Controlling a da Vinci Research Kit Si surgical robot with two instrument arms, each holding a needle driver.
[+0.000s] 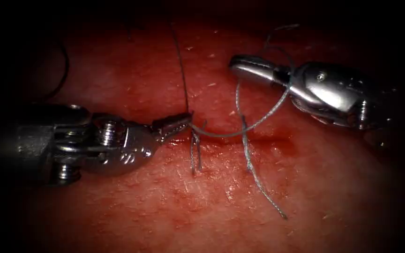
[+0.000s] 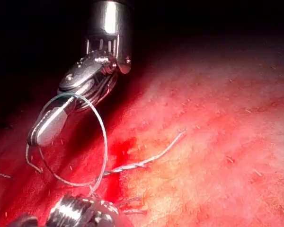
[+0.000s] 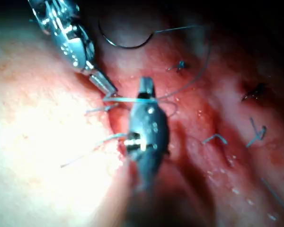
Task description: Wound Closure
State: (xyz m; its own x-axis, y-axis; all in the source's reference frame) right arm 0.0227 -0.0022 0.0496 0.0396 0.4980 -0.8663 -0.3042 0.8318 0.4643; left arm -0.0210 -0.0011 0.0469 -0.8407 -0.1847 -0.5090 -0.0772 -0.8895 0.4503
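The left tool (image 1: 183,121) is coming in from the 9 o'clock side of the endoscope view, its jaws pressed together and pinching the thread (image 1: 258,119) just above the cut (image 1: 240,140). From that pinch point a dark strand is running up toward 12 o'clock, and a paler strand is sweeping in a low arc toward 3 o'clock and rising to the right tool (image 1: 249,65). There the thread is looping around the right tool behind its jaws, which are lying pressed together and holding nothing between them. The right tool is hovering at about 2 o'clock from the left tool's tip, well apart from it and above the tissue (image 1: 212,197).

Thread ends (image 1: 258,182) are lying across the cut: a short pair just below the left tool's tip at 6 o'clock, and a longer tail trailing toward 5 o'clock. Red fluid (image 1: 277,140) is pooling along the cut to the right of the left tool's tip.

In the left wrist view the thread (image 2: 104,137) is hanging as a wide loop around the right tool (image 2: 49,125). In the right wrist view the curved needle (image 3: 125,43) is lying free on the tissue (image 3: 47,118), beyond the left tool (image 3: 103,84), held by neither tool and seemingly not in the tissue; the right tool (image 3: 146,90) is carrying the thread (image 3: 132,100) across it.
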